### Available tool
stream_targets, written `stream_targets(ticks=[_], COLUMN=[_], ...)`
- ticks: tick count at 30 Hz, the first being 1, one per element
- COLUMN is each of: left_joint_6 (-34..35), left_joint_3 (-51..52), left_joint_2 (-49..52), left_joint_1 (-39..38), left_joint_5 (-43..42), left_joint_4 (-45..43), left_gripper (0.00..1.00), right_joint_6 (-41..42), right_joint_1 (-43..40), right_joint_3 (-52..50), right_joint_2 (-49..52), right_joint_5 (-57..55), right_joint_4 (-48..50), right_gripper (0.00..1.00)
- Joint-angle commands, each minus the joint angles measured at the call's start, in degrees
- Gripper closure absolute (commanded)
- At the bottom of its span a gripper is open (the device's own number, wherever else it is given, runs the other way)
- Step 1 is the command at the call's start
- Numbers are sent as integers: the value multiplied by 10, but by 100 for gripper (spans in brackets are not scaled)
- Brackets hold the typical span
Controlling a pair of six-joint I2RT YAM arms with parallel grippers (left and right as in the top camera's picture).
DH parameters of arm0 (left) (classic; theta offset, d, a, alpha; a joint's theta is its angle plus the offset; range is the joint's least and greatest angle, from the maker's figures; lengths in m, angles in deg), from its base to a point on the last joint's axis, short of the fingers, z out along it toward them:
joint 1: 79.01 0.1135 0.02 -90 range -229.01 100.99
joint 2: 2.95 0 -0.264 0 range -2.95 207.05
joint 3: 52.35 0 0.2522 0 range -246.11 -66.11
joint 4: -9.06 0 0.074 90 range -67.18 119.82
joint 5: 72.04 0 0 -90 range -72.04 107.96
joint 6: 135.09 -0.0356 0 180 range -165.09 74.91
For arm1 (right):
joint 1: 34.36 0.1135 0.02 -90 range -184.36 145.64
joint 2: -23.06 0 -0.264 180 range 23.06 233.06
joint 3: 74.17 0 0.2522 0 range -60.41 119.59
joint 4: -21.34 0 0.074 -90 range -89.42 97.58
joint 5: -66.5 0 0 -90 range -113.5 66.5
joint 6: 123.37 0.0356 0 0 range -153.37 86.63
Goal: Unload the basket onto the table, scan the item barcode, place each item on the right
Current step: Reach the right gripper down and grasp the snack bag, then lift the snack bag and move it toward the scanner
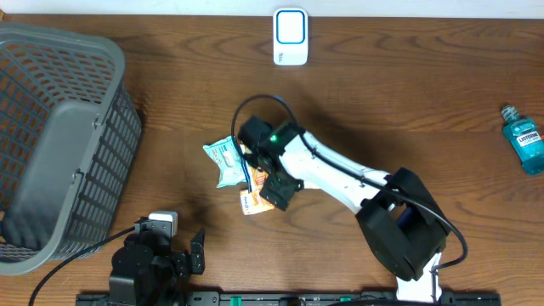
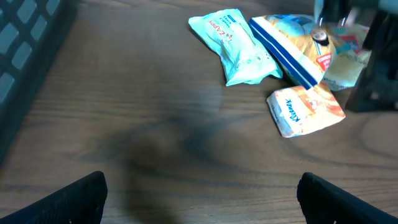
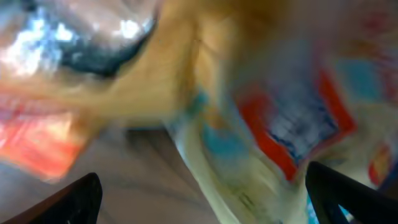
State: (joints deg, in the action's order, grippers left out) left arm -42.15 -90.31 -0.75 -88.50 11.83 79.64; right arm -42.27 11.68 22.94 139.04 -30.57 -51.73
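As seen from overhead, pictured at mid-table: the right gripper (image 1: 270,177), jaws spread wide, hanging low over a small heap of packets. Cannot tell whether touching them. From its own wrist camera, only a blur of orange, red and blue wrapping close below the fingers, with no grip to be made out.

In the heap: a pale-green packet (image 1: 225,155) on the left, a blue-edged bag (image 2: 289,43) lying against it directly beneath the gripper, and an orange packet (image 1: 252,202) at the near side, just beside the bag.

Parked at the front left of the table, well apart from the heap: the left gripper (image 1: 197,252), likewise wide open and holding nothing, pointed toward the packets. Caught at the right edge of its wrist view, the dark bulk of the other arm's gripper above the bag.

Standing at the far edge, well apart from the heap: a white scanner (image 1: 291,36). At far left, a grey basket (image 1: 59,127); at far right, a blue bottle (image 1: 529,143) lying flat. Beneath it all, a brown wooden table (image 1: 408,102).
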Motion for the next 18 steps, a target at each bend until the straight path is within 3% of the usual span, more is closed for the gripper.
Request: stream_targets(ticks=[1,3,7,8,12,18], left_joint_6=[-3,-3,-3,-3,-3,-3], left_joint_3=[-2,-2,-2,-2,-2,-2], left_joint_2=[-1,-1,-1,-1,-1,-1], left_joint_1=[-2,-2,-2,-2,-2,-2], left_joint_5=[-7,-7,-7,-7,-7,-7], left_joint_4=[1,1,1,1,1,1], left_gripper=[2,2,2,2,2,2], right_joint_6=[-44,-57,-91,-87,-33,-62], right_joint_1=[5,5,5,5,4,-36], right_joint_3=[-68,-104,-145,-149,-133,-59], right_joint_2=[1,1,1,1,-11,-82], right_joint_5=[12,-12,-57,-68,-33,206], right_joint_4=[79,145,232,240,217,123], right_gripper=[1,11,86,99,99,99])
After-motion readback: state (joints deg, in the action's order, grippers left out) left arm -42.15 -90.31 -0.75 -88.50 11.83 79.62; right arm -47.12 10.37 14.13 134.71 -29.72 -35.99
